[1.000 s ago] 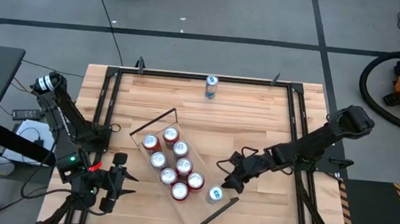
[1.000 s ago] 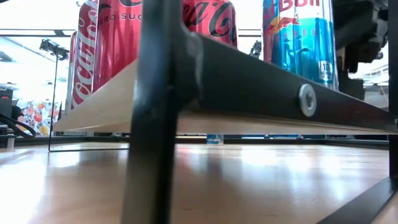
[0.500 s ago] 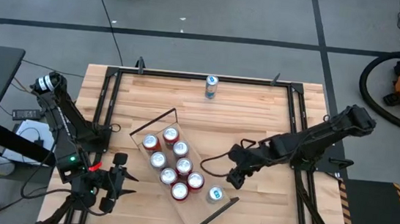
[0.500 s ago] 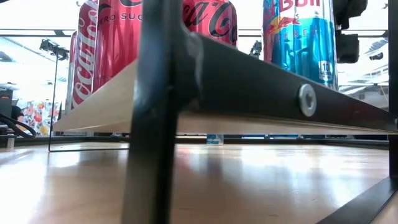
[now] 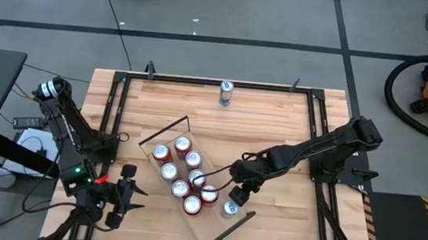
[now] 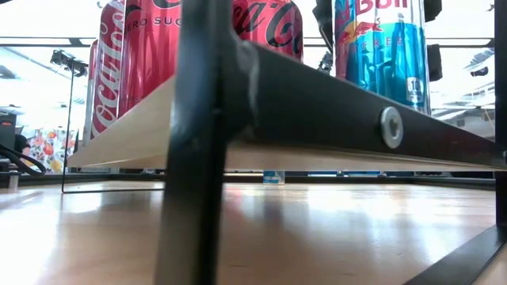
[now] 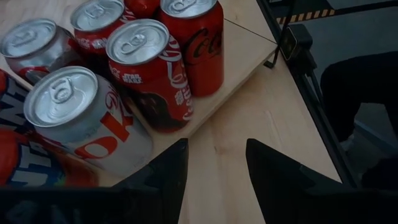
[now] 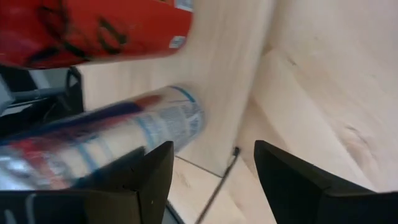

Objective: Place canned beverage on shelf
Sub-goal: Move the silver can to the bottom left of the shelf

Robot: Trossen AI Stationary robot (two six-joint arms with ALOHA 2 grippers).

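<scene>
The fingers of the right gripper are seen spread wide, w/ nothing held between them; in the right wrist view the blue can lies just beyond the tips, not gripped. The can stands on the shelf, at its near end, next to the red cans. It is upright in the low view, close to the plank's edge.

Risk, as a judgement: the gripper is very near the can and the neighbour cans, so a sideways move of the fingers could knock the blue can off the edge, or push the row. A pull straight up and back is prob. safer.

The right arm is stretched from the table's right side, diagonal over the table, wrist bent down toward the shelf. The left gripper is parked at the near left corner, fingers apart w/ nothing held, pointing at the cans. One more can is left at the far edge.
</scene>
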